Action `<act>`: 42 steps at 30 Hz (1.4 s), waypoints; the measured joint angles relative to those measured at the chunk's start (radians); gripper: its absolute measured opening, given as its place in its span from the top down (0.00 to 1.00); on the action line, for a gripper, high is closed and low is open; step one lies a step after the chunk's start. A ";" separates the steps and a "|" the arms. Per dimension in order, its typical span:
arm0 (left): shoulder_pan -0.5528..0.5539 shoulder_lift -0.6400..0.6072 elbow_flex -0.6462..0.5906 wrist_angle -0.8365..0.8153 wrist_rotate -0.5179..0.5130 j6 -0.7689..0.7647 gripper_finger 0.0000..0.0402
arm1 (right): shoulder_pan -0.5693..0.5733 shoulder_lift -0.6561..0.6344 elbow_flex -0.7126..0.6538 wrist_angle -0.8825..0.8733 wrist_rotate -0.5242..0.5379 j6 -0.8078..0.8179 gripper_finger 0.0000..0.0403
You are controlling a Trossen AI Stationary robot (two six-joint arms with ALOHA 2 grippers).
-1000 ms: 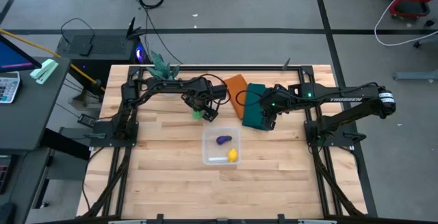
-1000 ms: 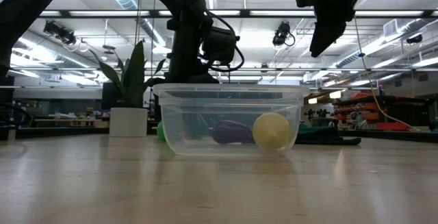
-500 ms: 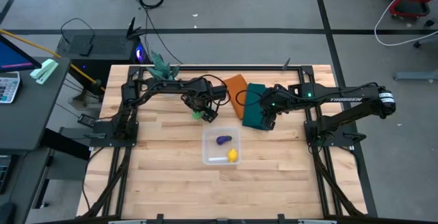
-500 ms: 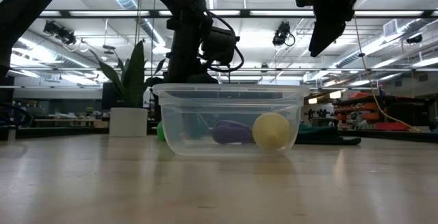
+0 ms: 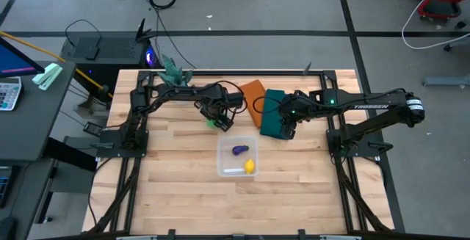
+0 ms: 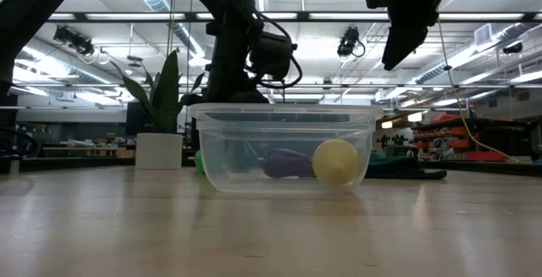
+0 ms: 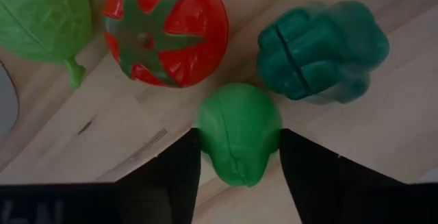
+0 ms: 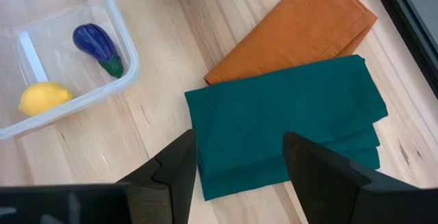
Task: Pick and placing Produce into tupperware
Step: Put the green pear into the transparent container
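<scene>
My left gripper [image 5: 219, 122] is down at the table just beyond the clear tupperware [image 5: 237, 156], shut on a light green toy vegetable [image 7: 239, 142]. Beside it lie a red tomato [image 7: 164, 29], a dark green pepper [image 7: 318, 53] and a light green leaf-shaped piece [image 7: 41, 11], all on the wood. The purple eggplant [image 5: 240, 150] and yellow lemon [image 5: 250, 166] lie on the tupperware's floor [image 8: 65, 59]. My right gripper [image 8: 239, 155] hangs open above the dark green folded cloth [image 8: 287, 121], touching nothing. My left gripper pinches the light green vegetable between its two fingers [image 7: 181, 169], one on each of its sides [image 7: 205, 138]. The fingers come from above, pointing down. The vegetable still sits on the table top, next to the tomato and the pepper.
An orange folded cloth [image 5: 252, 93] lies beside the dark green one [image 5: 273, 115], right of the produce. A potted plant [image 6: 159, 112] stands at the table's far left. Bare wood stretches along the near side of the tupperware [image 6: 284, 146].
</scene>
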 joint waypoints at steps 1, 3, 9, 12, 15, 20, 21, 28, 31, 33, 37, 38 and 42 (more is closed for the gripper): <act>-0.001 0.000 0.000 0.000 -0.003 0.000 0.53 | 0.000 0.000 0.000 0.000 0.000 0.000 0.56; -0.005 0.000 0.000 0.000 -0.006 0.000 0.55 | 0.000 0.000 0.000 0.000 0.000 0.000 0.56; -0.012 0.000 0.001 -0.020 -0.014 0.015 0.55 | 0.000 0.000 0.000 0.000 0.000 0.000 0.56; -0.012 -0.002 0.000 -0.063 -0.011 0.016 0.54 | 0.000 0.000 0.000 0.000 0.000 0.000 0.56; -0.013 -0.023 0.000 -0.094 -0.011 0.016 0.56 | 0.000 0.000 0.000 0.000 0.000 0.000 0.56; -0.015 -0.079 0.000 -0.104 0.012 0.005 0.57 | 0.000 0.000 0.000 0.005 0.000 0.000 0.56; -0.015 -0.094 0.000 -0.103 0.021 -0.008 0.57 | 0.000 0.000 0.000 0.008 0.000 0.000 0.56; -0.048 -0.174 0.055 -0.094 0.053 -0.063 0.59 | 0.000 0.000 0.000 0.021 0.000 -0.001 0.56; -0.083 -0.190 0.107 -0.072 0.055 -0.080 0.62 | 0.000 0.000 0.000 0.021 0.000 -0.001 0.56; -0.110 -0.191 0.141 -0.059 0.055 -0.093 0.64 | 0.000 0.000 0.000 0.021 0.000 -0.001 0.56; -0.170 -0.192 0.182 -0.003 0.063 -0.125 0.66 | 0.000 0.000 0.000 0.018 0.000 -0.001 0.56; -0.186 -0.192 0.182 0.021 0.074 -0.137 0.66 | 0.000 0.000 0.000 0.018 0.000 -0.001 0.56; -0.242 -0.184 0.183 0.065 0.095 -0.175 0.65 | 0.000 0.000 0.000 0.017 0.000 -0.001 0.56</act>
